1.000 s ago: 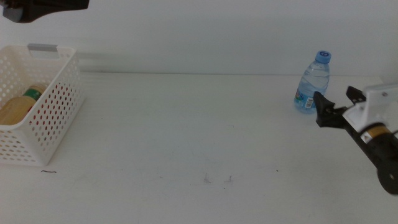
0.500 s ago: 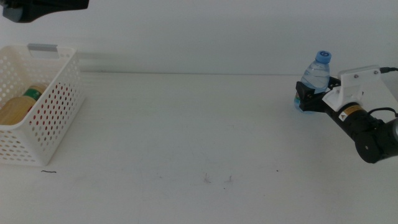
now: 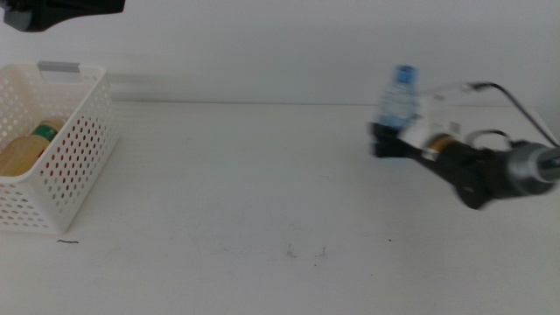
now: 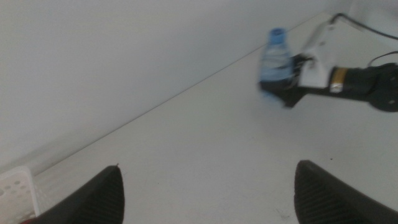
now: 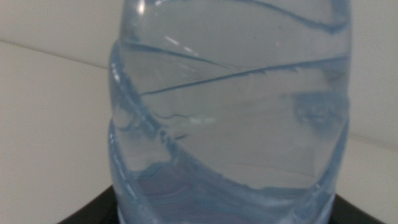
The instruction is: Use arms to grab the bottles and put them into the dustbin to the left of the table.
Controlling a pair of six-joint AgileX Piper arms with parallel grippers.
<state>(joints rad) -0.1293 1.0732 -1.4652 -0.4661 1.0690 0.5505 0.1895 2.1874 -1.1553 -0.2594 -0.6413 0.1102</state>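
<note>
**A:** so where was the water bottle (image 3: 398, 98) in this one? blue cap, clear body, looked kinda blurry to me

**B:** it was over the right half of the surface (image 3: 262, 192), upright or close to it, clamped low on its body by the right tool (image 3: 385, 140). the middle view was smeared there so I couldn't say for sure whether the base was touching the surface or just above it. the right wrist view was basically all bottle (image 5: 230, 106), the ribbed clear plastic filling the picture with the dark jaws peeking in at either side of it

**A:** and the arm itself?

**B:** right arm (image 3: 490, 171) came in from the right side, black with a white block near the wrist and a cable looping over it. you could see the same bottle (image 4: 275, 59) and arm (image 4: 360, 81) from the left wrist camera too

**A:** what about the left one?

**B:** left tool (image 4: 208, 193) was up high, jaws spread wide apart with nothing between them. in the middle view only a dark bit of that arm (image 3: 61, 12) showed at the top left corner, above the dustbin (image 3: 83, 149)

**A:** anything in the bin?

**B:** yeah, white holey basket at the left edge, with a yellowish bottle (image 3: 22, 156) lying inside. red also showed through the holes
</note>
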